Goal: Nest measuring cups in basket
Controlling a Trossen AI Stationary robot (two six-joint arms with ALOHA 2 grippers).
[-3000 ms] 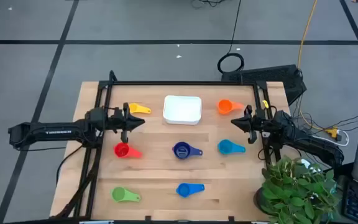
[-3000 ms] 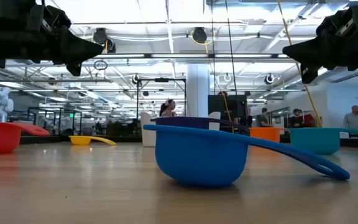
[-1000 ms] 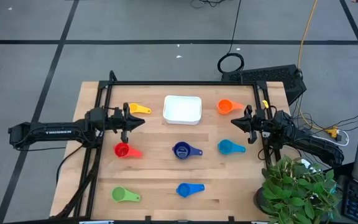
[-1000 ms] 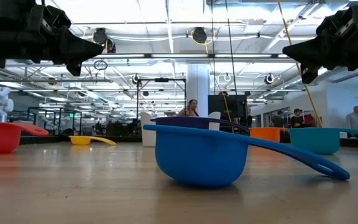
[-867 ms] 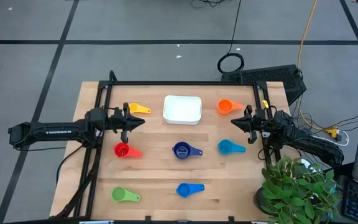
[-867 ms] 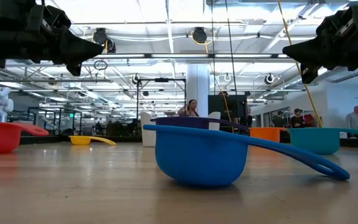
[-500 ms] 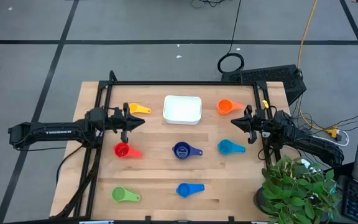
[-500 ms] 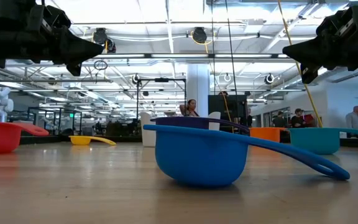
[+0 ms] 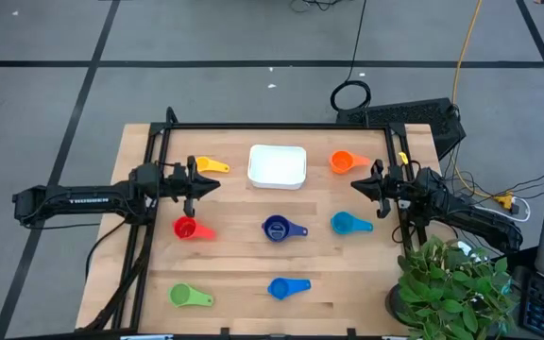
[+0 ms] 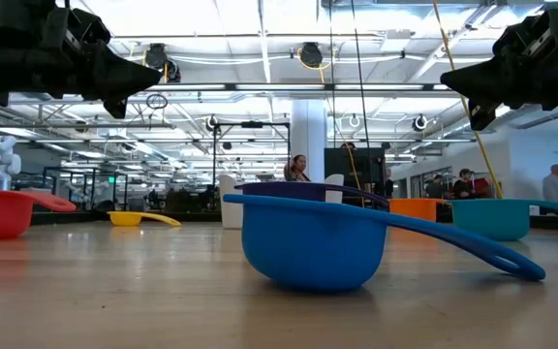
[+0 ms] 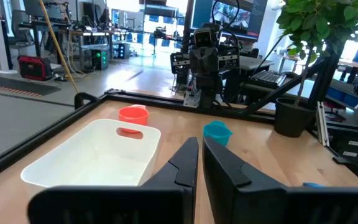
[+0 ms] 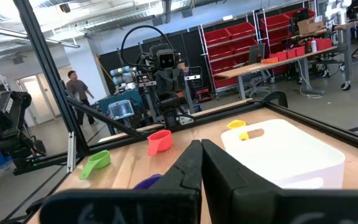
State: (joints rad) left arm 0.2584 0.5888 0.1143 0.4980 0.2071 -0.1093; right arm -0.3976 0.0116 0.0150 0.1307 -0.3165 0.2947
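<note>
The white basket (image 9: 278, 165) sits empty at the far middle of the wooden surface (image 9: 244, 264), and none of the measuring cups are in it. The left gripper (image 9: 213, 183) hovers above the surface to the basket's left, fingers clenched together with nothing between them; the yellow cup (image 9: 209, 165) lies just beyond it toward the far edge, and the red cup (image 9: 188, 228) lies just on its near side. The right gripper (image 9: 357, 184) hangs on the opposite side of the basket, pointing toward the left one, its fingers likewise pressed shut and empty. The orange cup (image 9: 342, 161) rests just past it toward the far edge, and the teal cup (image 9: 348, 223) lies close on its near side. The navy cup (image 9: 278, 227) sits in the middle of the surface, between the two grippers but nearer the front than either, in line with the basket. The blue cup (image 9: 284, 287) and the green cup (image 9: 186, 296) lie near the front edge, well apart from both grippers. In the low view both grippers hang well above the cups, touching nothing. Only seven cups can be made out. A potted plant (image 9: 453, 288) stands at the surface's near right corner.
</note>
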